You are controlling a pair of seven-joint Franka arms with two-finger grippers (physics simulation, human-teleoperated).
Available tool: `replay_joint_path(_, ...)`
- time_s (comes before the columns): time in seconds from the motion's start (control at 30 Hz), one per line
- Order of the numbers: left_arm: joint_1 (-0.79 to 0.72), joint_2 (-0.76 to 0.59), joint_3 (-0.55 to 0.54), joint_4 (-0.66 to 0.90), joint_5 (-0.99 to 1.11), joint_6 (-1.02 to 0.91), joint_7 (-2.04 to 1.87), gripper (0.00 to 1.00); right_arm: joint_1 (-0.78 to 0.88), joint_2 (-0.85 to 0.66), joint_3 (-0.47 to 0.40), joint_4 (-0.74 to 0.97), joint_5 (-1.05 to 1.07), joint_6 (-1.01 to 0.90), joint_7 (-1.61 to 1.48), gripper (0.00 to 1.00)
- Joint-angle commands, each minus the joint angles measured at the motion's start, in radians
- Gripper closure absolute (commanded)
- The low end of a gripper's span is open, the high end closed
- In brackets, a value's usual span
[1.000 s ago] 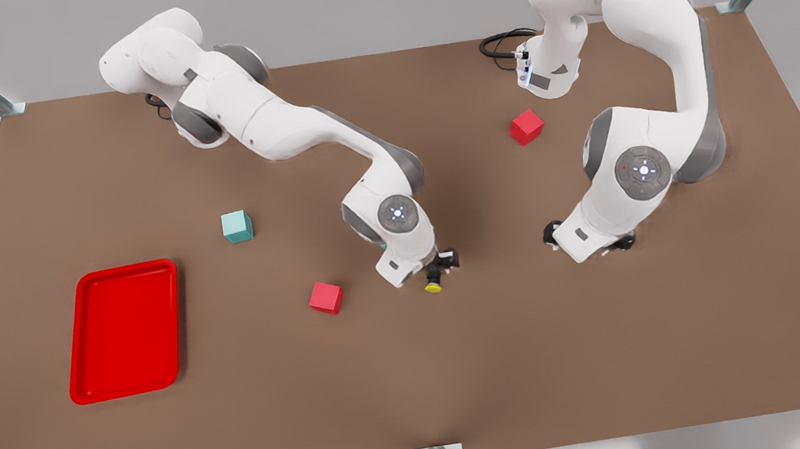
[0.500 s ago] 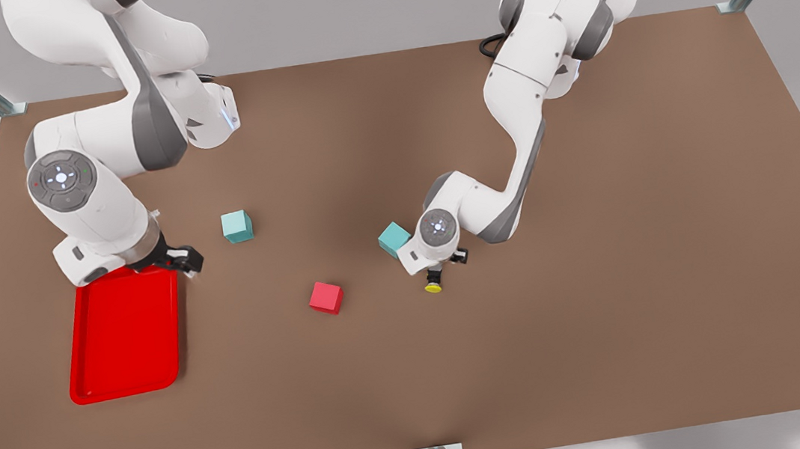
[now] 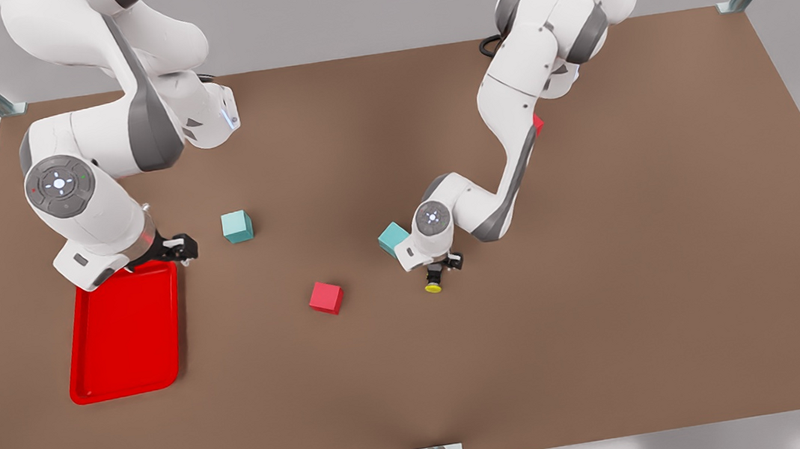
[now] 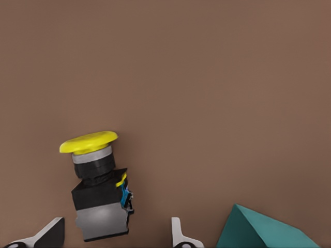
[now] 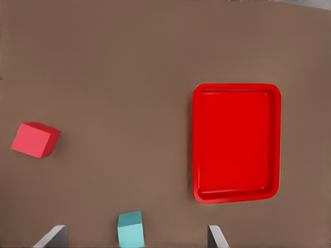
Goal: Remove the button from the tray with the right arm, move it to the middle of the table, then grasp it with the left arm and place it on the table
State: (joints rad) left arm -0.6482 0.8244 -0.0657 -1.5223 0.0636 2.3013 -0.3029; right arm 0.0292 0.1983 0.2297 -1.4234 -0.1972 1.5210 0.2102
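my left gripper [image 3: 443,264] is at worktop [image 3: 603,292] centre, fingers [image 4: 182,237] spread wide, gripping nothing. the button [image 3: 434,282] lies on its side between them, yellow cap toward 6 o'clock in the front view, with a teal cube [image 3: 393,238] at its 10 o'clock. it looks light, rigid and smooth-capped; take hold across the black boxy base. my right gripper [image 3: 177,248] waits with fingers apart at the 12 o'clock rim of the tray [image 3: 85,366].

Yellow-capped black button [image 4: 98,191], red tray [image 5: 237,142], brown table [image 3: 605,306].
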Motion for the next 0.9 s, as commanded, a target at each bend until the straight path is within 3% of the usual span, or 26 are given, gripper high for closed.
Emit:
replay_joint_path(0.0,0.001,0.001,0.000,0.001,-0.025,0.020,-0.039,0.00,0.000,0.000,0.000,0.003,0.001,-0.005,-0.183,0.00)
replay_joint_path(0.53,0.004,0.048,0.001,0.082,-0.059,0.018,-0.111,0.00,0.000,0.000,-0.001,0.003,0.002,-0.012,-0.183,0.00)
replay_joint_path(0.77,0.010,0.048,0.001,0.080,-0.007,0.009,-0.099,0.09,-0.012,0.003,-0.007,0.017,0.027,-0.012,-0.184,0.00)
replay_joint_path(0.83,0.009,0.052,0.001,0.080,-0.007,0.009,-0.099,0.15,-0.012,0.003,-0.007,0.017,0.024,-0.012,-0.184,0.00)
replay_joint_path(0.87,0.009,0.053,0.001,0.080,-0.008,0.009,-0.101,0.23,-0.014,0.004,-0.007,0.017,0.021,-0.010,-0.184,0.00)
